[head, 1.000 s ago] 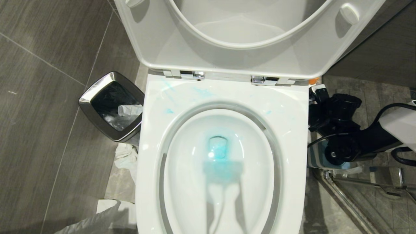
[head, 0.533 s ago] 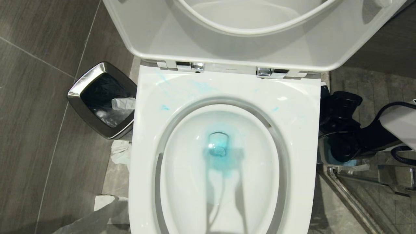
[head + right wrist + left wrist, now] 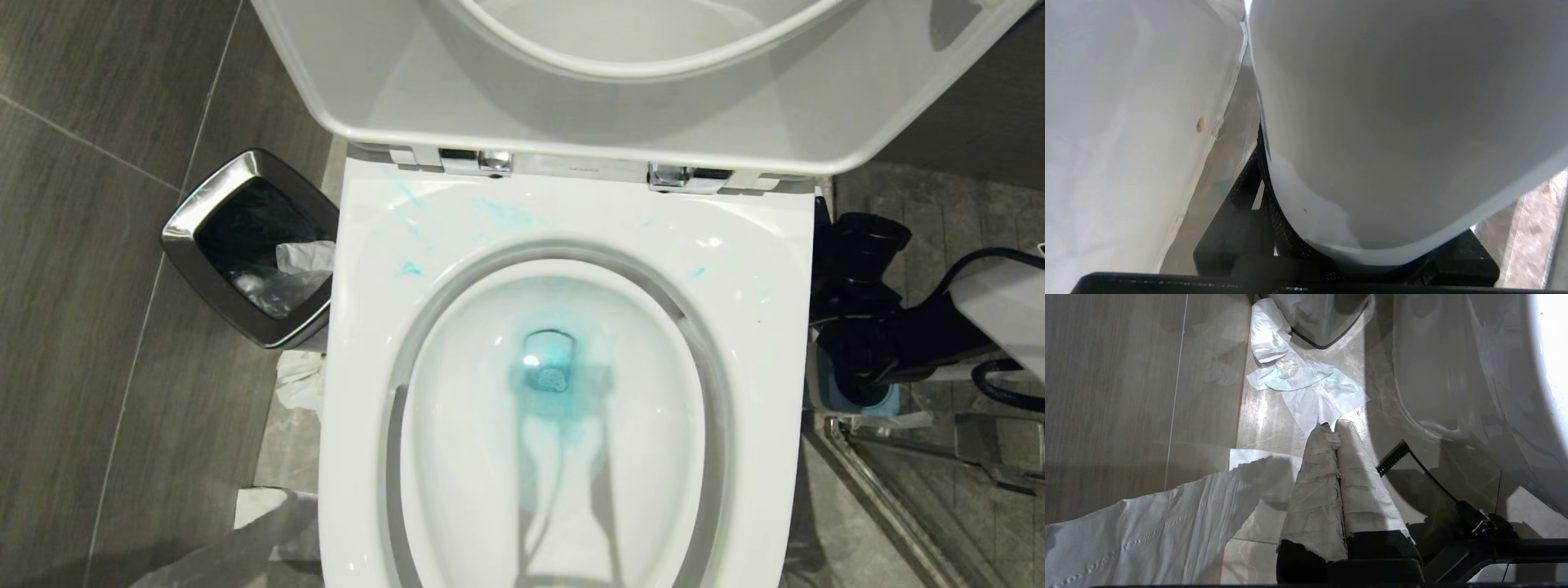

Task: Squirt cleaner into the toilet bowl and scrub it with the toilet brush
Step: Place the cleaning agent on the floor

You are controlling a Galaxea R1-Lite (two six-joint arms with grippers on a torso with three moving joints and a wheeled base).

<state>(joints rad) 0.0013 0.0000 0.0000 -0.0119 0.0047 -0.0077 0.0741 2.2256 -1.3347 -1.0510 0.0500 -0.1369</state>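
This is a bathroom: a large glossy white ceramic toilet bowl (image 3: 563,408) fills the head view, its white seat and lid (image 3: 629,90) raised, with turquoise-blue cleaner (image 3: 549,377) tinting the water. Grey wood-grain floor tiles (image 3: 90,245) surround it, a small chrome-rimmed bin (image 3: 249,249) (lined in black) stands just beside it, and crumpled white tissue paper (image 3: 1306,381) lies on the floor.

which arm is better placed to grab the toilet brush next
Right, probably: the right gripper is beside the blue holder, though it holds a white object. The left gripper hangs shut on the toilet bowl's left side.
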